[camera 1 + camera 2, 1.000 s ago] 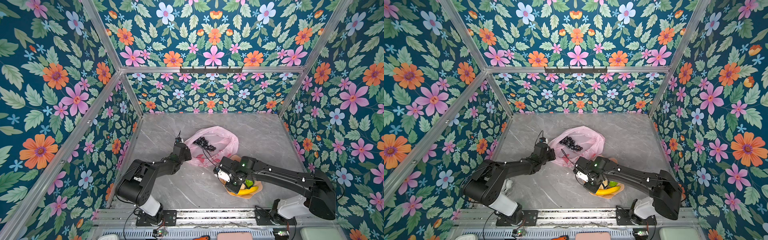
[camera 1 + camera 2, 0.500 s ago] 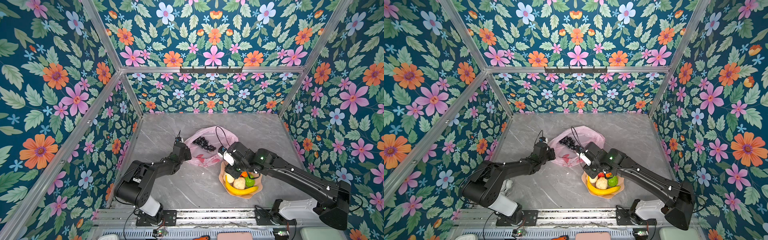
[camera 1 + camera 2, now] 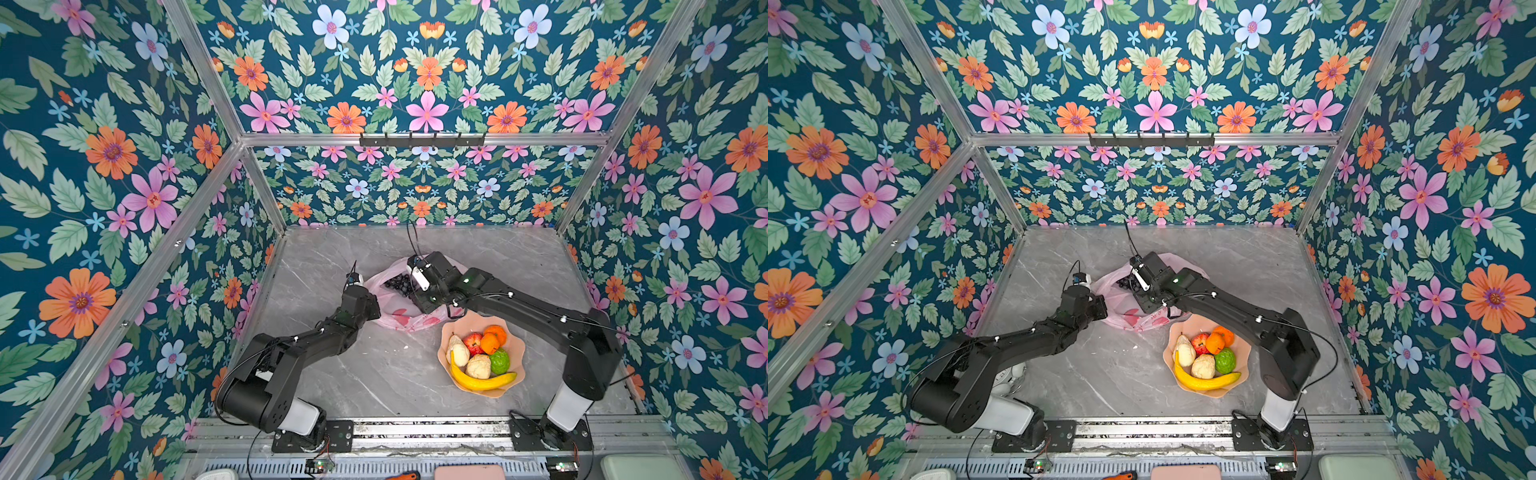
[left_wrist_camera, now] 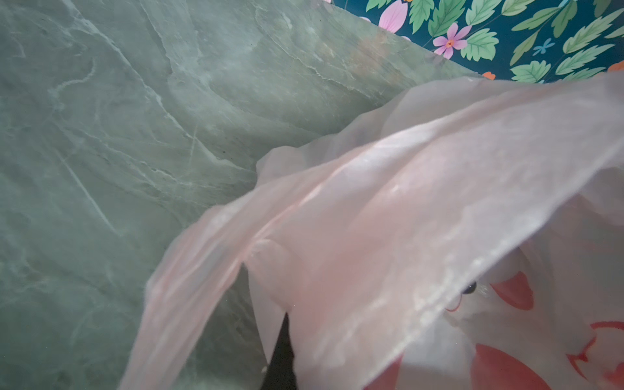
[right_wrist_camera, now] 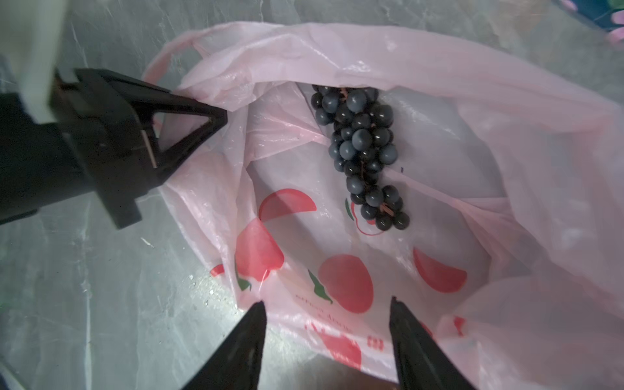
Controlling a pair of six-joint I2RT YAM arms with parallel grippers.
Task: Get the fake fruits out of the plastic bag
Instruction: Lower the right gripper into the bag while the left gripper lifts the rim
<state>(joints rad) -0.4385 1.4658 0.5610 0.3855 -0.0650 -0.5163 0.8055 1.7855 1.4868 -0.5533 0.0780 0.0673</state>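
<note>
In a top view, your right hand point(image 3: 409, 286) hovers over the plastic bag point(image 3: 399, 318) at centre frame; seven fruits already sit in the bowl point(image 3: 517, 353) at lower right. In the left wrist view, pink film fills the lower right. In the right wrist view, your left hand point(image 5: 216, 118) pinches the bag rim shut at upper left, your right hand's jaws stand apart and empty, and the grape bunch point(image 5: 363, 152) lies inside. It's the last fruit: descend, then close.

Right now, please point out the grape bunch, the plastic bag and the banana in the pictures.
grape bunch point(image 5: 361, 148): right wrist view, on the middle of the cluster.
plastic bag point(image 5: 439, 67): right wrist view, on its upper pink rim.
banana point(image 3: 478, 381): a top view, on the middle of its curve.
</note>
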